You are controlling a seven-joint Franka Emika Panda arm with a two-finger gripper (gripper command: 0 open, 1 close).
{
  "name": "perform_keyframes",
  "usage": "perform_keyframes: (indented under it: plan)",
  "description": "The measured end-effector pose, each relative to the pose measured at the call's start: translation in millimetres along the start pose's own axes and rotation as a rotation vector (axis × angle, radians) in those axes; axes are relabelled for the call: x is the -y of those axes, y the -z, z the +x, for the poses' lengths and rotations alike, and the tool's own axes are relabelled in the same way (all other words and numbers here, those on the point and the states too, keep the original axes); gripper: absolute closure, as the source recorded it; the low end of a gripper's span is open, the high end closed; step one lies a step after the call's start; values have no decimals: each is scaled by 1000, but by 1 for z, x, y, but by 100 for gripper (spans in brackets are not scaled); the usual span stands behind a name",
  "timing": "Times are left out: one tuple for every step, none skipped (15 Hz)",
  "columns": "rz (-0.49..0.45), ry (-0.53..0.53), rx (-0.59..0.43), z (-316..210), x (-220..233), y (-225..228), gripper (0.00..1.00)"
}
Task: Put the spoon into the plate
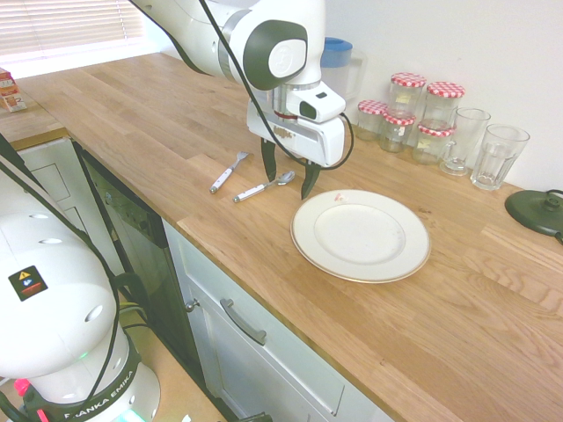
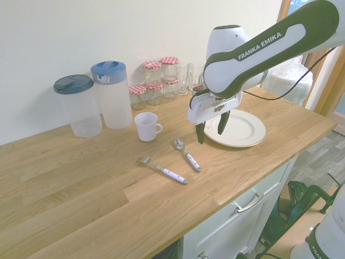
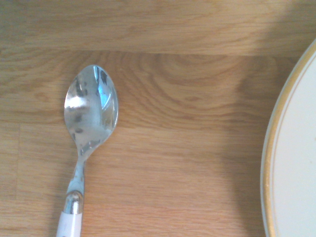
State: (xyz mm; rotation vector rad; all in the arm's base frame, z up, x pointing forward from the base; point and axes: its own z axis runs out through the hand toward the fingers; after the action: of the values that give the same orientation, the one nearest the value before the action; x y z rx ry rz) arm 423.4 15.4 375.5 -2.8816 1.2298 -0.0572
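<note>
step: grasp spoon point(image 1: 264, 186); jaws spread, empty, above worktop point(image 1: 132, 114) | advice: straddle the handle; descend straight; plate point(image 1: 361, 235) beside

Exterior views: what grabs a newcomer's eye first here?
The big white arm dominates, its gripper hanging open and empty above the wooden counter, between the spoon and the plate. The cream plate with its gold edge sits bare near the counter's front edge, while the spoon lies flat on the wood beside a fork. Against the back wall, a cluster of red-checked jars adds strong colour.
</note>
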Motion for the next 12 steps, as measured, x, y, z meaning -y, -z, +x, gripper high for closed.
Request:
perform_keyframes:
  plan:
    - [0, 0, 0, 0, 0, 0, 0]
    - [1, 0, -1, 0, 0, 1, 0]
    - [6, -6, -1, -1, 1, 2, 0]
    - [13, -22, 3, -4, 3, 4, 0]
    - [13, -46, 8, -10, 6, 4, 0]
    - [6, -71, 10, -21, 12, 1, 0]
    - [-6, -98, 11, -34, 18, -3, 0]
    - [-16, -120, 8, -50, 25, -7, 0]
    - [-26, -130, 5, -64, 31, -12, 0]
    - [-26, -131, 0, -75, 35, -15, 0]
    - [-22, -127, -5, -82, 37, -19, 0]
    - [-20, -125, -8, -86, 38, -23, 0]
